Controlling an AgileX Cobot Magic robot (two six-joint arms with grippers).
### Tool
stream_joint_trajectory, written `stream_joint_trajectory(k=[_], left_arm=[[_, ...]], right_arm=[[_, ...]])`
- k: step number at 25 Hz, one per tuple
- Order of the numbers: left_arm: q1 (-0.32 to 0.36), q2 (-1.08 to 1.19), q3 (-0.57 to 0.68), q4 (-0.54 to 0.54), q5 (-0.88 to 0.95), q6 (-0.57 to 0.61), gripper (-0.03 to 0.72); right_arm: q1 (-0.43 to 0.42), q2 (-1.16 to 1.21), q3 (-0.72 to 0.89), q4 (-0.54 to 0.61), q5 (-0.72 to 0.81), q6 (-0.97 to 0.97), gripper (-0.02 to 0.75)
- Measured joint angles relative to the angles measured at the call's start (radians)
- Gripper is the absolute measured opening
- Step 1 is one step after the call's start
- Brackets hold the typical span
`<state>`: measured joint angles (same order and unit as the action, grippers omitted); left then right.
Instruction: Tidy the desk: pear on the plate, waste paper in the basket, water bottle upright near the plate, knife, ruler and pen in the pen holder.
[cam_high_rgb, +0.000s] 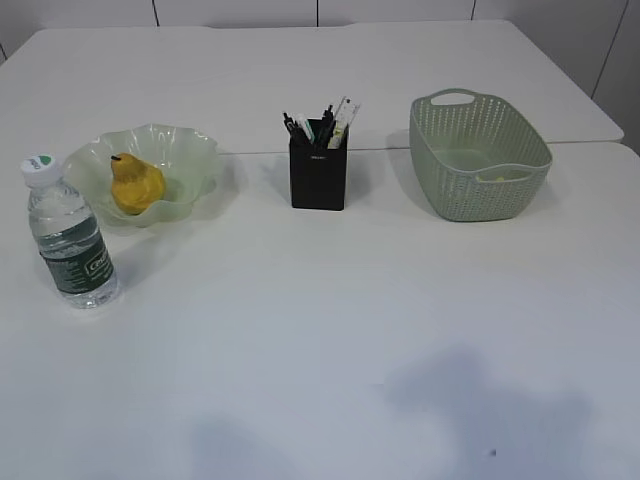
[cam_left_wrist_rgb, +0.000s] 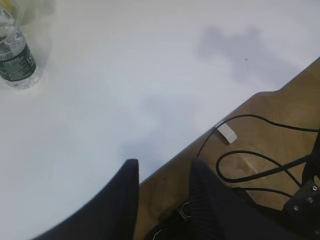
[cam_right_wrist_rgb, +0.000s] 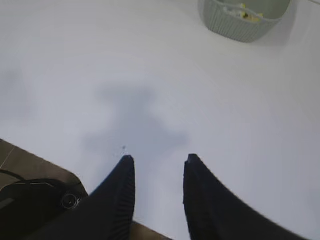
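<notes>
A yellow pear (cam_high_rgb: 135, 185) lies on the pale green wavy plate (cam_high_rgb: 190, 150) at the left. The water bottle (cam_high_rgb: 68, 238) (cam_left_wrist_rgb: 15, 57) stands upright just in front of the plate. A black pen holder (cam_high_rgb: 318, 178) in the middle holds pens and a ruler; I cannot make out a knife among them. The green basket (cam_high_rgb: 478, 155) (cam_right_wrist_rgb: 235, 22) at the right has yellowish paper (cam_right_wrist_rgb: 248, 15) inside. My left gripper (cam_left_wrist_rgb: 162, 165) hangs open and empty over the table's near edge. My right gripper (cam_right_wrist_rgb: 157, 162) is open and empty above bare tabletop. Neither arm shows in the exterior view.
The white table (cam_high_rgb: 330, 330) has a seam behind the pen holder. Two arm shadows fall on its near part. Beyond the near edge lie a brown floor (cam_left_wrist_rgb: 270, 135) and black cables (cam_left_wrist_rgb: 250, 170).
</notes>
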<state>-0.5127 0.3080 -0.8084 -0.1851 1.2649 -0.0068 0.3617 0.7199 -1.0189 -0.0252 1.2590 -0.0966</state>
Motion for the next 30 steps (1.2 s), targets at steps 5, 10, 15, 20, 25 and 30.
stream_joint_trajectory(k=[5,10,15,20,25,30], left_arm=[[0.0,-0.035,0.028,-0.001,0.0,0.0,0.239],[0.0,-0.053,0.104,-0.001,0.0,0.0,0.239],[0.0,-0.054,0.182,-0.001,0.0,0.0,0.239],[0.0,-0.054,0.208,-0.001,-0.032,0.0,0.239],[0.0,-0.054,0.208,0.003,-0.063,0.0,0.239],[0.0,-0.054,0.238,0.055,-0.111,0.0,0.239]], right_arm=[[0.0,-0.149,0.161,0.0,0.002,0.004,0.278],[0.0,-0.308,0.33,0.0,-0.001,0.004,0.278],[0.0,-0.433,0.48,0.0,-0.058,0.008,0.278],[0.0,-0.5,0.511,0.002,-0.097,0.036,0.278],[0.0,-0.507,0.527,0.002,-0.112,0.044,0.278],[0.0,-0.507,0.527,0.004,-0.116,0.047,0.278]])
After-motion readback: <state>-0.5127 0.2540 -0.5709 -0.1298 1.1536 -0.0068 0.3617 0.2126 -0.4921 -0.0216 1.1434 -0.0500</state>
